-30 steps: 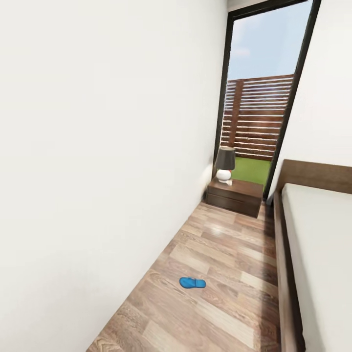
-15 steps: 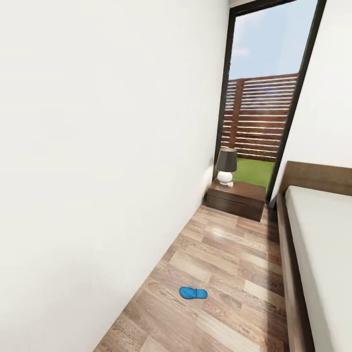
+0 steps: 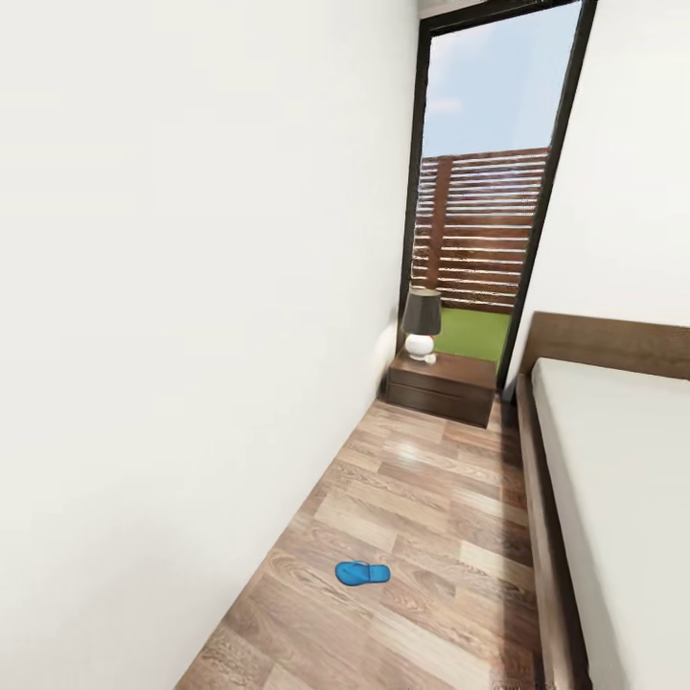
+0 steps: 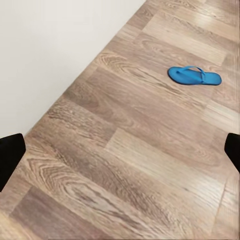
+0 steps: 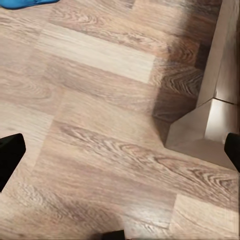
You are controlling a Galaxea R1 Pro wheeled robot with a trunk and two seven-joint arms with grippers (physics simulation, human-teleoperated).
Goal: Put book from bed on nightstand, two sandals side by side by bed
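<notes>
One bright blue sandal point(image 3: 362, 573) lies flat on the wood-plank floor, between the white wall and the bed point(image 3: 613, 498). The left wrist view has the same sandal point(image 4: 194, 76) ahead of my left gripper point(image 4: 121, 152), which is open, hangs above bare floor and holds nothing. My right gripper point(image 5: 121, 150) is open too, over the floor beside a corner of the bed frame point(image 5: 220, 112). A blue sandal edge point(image 5: 25, 3) shows at the far side of that view. The nightstand point(image 3: 441, 386) stands at the far end by the window. The book is out of view.
A lamp point(image 3: 422, 324) with a dark shade sits on the nightstand. The white wall point(image 3: 192, 335) and the bed's dark frame point(image 3: 539, 517) bound a narrow strip of floor. A tall dark-framed window point(image 3: 489, 192) closes the far end.
The whole head view has shifted, so nightstand, window and sandal now sit a little further left in the picture. The sandal itself has not moved on the floor.
</notes>
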